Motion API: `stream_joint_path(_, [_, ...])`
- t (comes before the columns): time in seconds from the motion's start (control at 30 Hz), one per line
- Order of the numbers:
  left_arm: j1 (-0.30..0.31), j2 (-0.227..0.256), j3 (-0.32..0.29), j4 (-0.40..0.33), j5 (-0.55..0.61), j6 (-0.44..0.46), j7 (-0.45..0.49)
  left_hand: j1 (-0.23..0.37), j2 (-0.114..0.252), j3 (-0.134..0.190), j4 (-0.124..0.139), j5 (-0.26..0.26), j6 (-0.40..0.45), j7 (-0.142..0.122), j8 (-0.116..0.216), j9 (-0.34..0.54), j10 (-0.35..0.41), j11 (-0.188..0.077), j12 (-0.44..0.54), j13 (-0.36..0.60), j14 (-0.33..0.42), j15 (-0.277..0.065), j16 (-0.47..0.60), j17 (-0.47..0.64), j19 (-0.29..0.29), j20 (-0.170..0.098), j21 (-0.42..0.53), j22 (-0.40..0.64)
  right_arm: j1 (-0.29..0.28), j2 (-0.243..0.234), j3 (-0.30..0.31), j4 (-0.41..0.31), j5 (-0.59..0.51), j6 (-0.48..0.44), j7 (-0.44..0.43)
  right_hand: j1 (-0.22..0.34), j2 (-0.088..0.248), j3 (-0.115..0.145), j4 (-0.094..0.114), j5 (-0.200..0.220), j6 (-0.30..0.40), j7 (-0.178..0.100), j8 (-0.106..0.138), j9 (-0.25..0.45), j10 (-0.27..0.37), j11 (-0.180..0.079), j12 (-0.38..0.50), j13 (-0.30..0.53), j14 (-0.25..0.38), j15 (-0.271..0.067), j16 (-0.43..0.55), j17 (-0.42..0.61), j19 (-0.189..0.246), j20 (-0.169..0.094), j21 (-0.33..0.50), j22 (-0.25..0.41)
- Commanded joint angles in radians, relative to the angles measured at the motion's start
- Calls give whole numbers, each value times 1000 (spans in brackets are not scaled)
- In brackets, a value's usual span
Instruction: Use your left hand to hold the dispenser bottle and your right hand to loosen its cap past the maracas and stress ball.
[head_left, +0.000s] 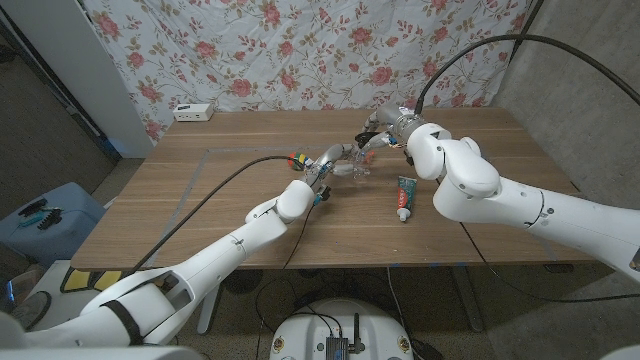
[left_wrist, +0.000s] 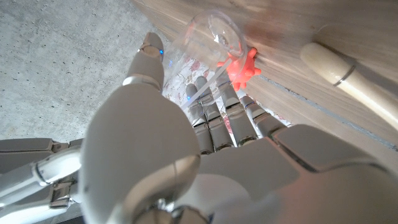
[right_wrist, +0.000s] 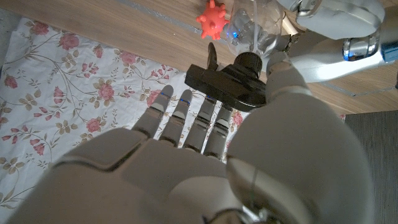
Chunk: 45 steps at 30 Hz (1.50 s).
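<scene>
A clear plastic dispenser bottle (head_left: 356, 168) with a black pump cap (right_wrist: 233, 84) is held over the middle of the wooden table. My left hand (head_left: 332, 161) grips its body; in the left wrist view the fingers (left_wrist: 214, 115) wrap the clear bottle (left_wrist: 211, 37). My right hand (head_left: 386, 124) comes in from the far right. Its thumb (right_wrist: 280, 68) and fingers (right_wrist: 186, 112) close around the pump cap. A red spiky stress ball (left_wrist: 239, 68) lies on the table just beyond the bottle. A wooden maraca handle (left_wrist: 345, 78) lies beside the ball.
A green, white and red tube (head_left: 404, 197) lies on the table (head_left: 200, 200) right of the bottle. A colourful maraca head sits left of my left hand. A white box (head_left: 194, 112) stands at the far left edge. A floral curtain hangs behind.
</scene>
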Motion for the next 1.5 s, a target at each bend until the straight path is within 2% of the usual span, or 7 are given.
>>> stream_joint_path(0.03, [-12,-8,6,16,2,-6,-5,-107,119,133,125,3,70,-33,9,4,70,-59,7,159,40,-100,0,5,8,-43,3,3,-60,34,52,40,-84,47,35,11,1,5,-6,9,25,0,8,1,25,-2,8,3,16,-100,-3,3,10,-6,2,2])
stream_joint_path(0.33, [-10,-6,6,9,2,-1,-4,-109,118,133,126,3,70,-34,9,4,68,-56,7,159,42,-100,-1,3,8,-42,3,3,-92,57,96,56,-114,75,72,32,15,25,-10,15,97,-17,31,1,87,-13,19,4,45,-116,-6,3,18,-13,2,2])
stream_joint_path(0.6, [-6,-4,6,3,2,3,-3,-108,118,133,124,3,70,-32,9,4,69,-59,7,158,40,-100,0,4,7,-43,2,3,-112,76,126,67,-129,95,103,45,24,40,-11,18,120,-26,36,0,117,-26,21,3,68,-140,-6,3,20,-19,1,2])
stream_joint_path(1.1, [0,4,4,-12,2,10,-6,-110,117,134,125,3,72,-35,10,4,67,-57,7,159,40,-101,0,2,7,-43,3,3,-152,96,167,71,-151,113,119,33,49,61,4,17,181,-48,48,-1,183,-44,22,1,102,-154,-10,3,17,-20,-1,2])
stream_joint_path(1.5, [9,10,1,-22,1,10,-5,-111,118,134,125,3,71,-34,9,4,69,-58,7,158,41,-100,1,3,6,-40,3,3,-166,112,179,73,-174,116,130,37,69,79,2,14,229,-56,54,-3,229,-49,15,-1,128,-163,-14,4,18,-27,-1,1])
